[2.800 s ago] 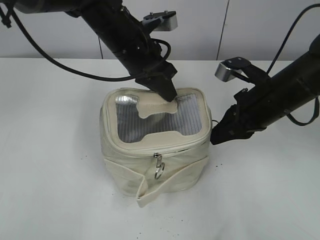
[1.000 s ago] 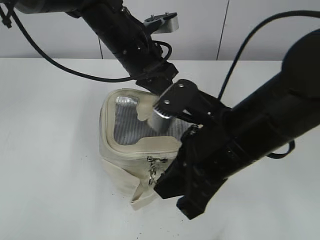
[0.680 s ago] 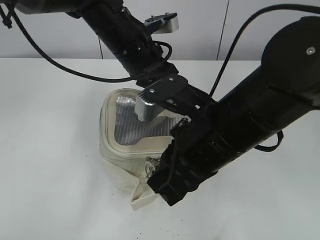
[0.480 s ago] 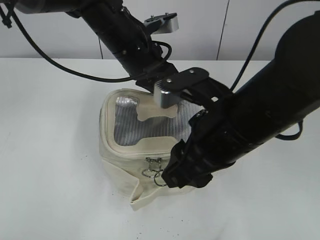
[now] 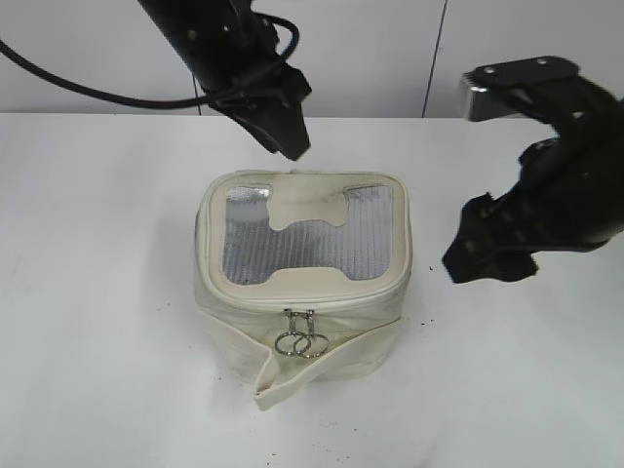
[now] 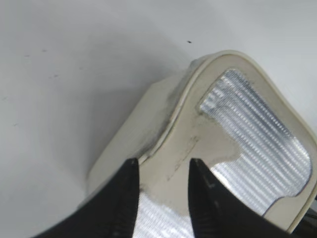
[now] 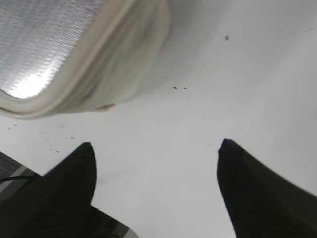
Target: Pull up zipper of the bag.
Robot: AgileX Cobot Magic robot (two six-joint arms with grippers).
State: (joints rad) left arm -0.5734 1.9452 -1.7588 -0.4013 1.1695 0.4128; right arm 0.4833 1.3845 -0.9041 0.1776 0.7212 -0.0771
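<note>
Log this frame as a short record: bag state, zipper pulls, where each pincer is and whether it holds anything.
bag: cream bag upright on the white table, lid looks closed
zipper: two silver ring pulls side by side at the front middle
strap: loose strap hanging round the body
left pincer: above the bag's back edge, slightly open, holding nothing
right pincer: to the right of the bag, off it, open, empty
contact: neither pincer touches the bag
</note>
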